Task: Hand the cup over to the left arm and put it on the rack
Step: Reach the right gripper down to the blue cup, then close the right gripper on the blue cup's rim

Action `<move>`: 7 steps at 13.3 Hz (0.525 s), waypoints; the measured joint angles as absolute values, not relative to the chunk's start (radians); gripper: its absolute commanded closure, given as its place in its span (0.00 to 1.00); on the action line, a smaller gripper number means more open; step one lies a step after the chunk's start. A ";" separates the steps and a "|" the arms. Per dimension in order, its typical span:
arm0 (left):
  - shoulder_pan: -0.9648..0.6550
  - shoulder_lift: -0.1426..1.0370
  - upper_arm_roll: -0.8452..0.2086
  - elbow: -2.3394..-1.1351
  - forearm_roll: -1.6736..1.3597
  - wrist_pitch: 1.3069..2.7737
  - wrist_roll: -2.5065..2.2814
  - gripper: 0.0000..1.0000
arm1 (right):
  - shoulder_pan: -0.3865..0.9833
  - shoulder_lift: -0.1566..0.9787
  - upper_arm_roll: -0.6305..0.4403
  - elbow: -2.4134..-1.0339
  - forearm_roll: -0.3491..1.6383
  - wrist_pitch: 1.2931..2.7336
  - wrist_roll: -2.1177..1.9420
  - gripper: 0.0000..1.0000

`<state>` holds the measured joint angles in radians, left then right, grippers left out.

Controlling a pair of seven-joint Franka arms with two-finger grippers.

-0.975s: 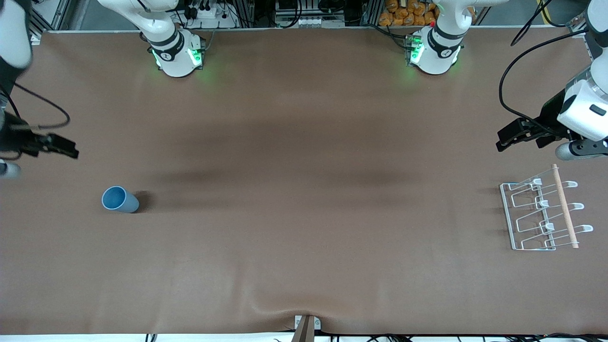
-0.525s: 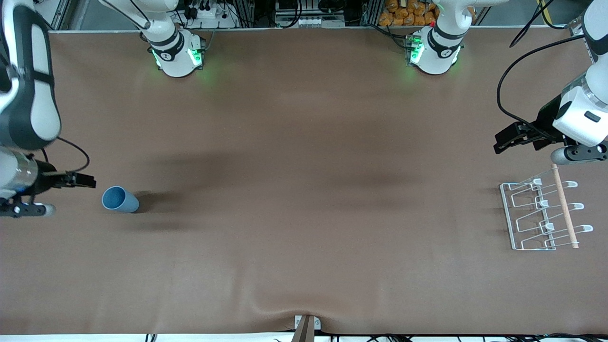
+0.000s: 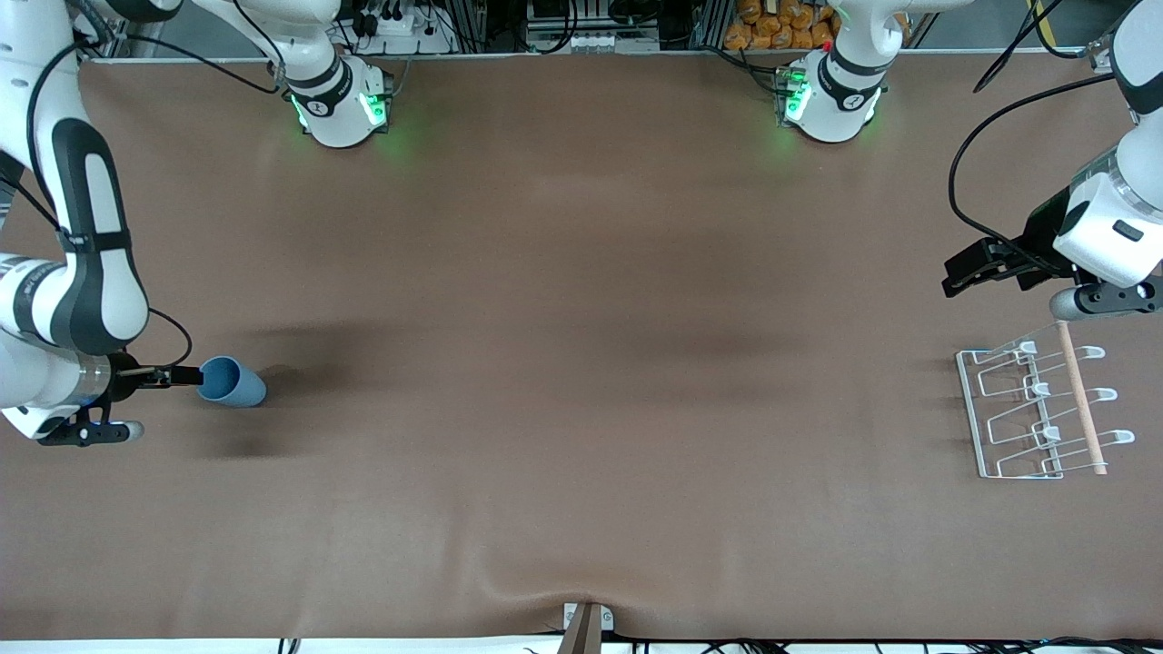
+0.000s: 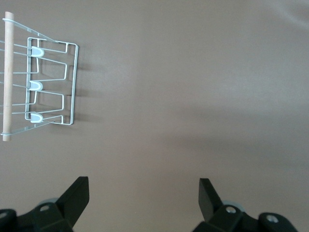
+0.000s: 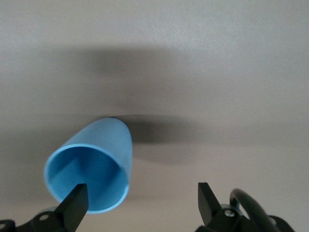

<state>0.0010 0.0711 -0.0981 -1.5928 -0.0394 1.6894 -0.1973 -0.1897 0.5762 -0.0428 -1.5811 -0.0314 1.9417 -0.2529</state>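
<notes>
Note the smooth, matt plastic cup (image 3: 233,381), white-coated wire rack (image 3: 1008,413) (with pale wooden rod (image 3: 1080,395)), and matt brown desk (image 3: 581,363) covering.

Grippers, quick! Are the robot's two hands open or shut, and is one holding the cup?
Right gripper: open at the blue cup's mouth, not gripping it.
Left gripper: open, holding nothing, near the rack.

Light-blue cup (image 3: 233,381), white rack (image 3: 1016,414)

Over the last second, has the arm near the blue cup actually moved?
Yes. The right gripper has come down toward the table and in toward the cup, which stays put. Its open fingers now reach the cup's mouth.
</notes>
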 measured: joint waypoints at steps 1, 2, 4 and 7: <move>0.001 0.072 -0.098 -1.593 -0.039 1.689 -0.197 0.00 | -0.191 0.584 -0.043 -1.581 -0.031 1.942 -0.256 0.00; 0.001 0.075 -0.098 -1.593 -0.039 1.689 -0.197 0.00 | -0.191 0.591 -0.041 -1.581 -0.031 1.944 -0.256 0.00; 0.001 0.082 -0.098 -1.593 -0.039 1.689 -0.197 0.00 | -0.191 0.604 -0.037 -1.581 -0.031 1.957 -0.257 0.00; 0.001 0.090 -0.099 -1.593 -0.039 1.689 -0.197 0.00 | -0.191 0.625 -0.036 -1.581 -0.028 1.960 -0.257 0.56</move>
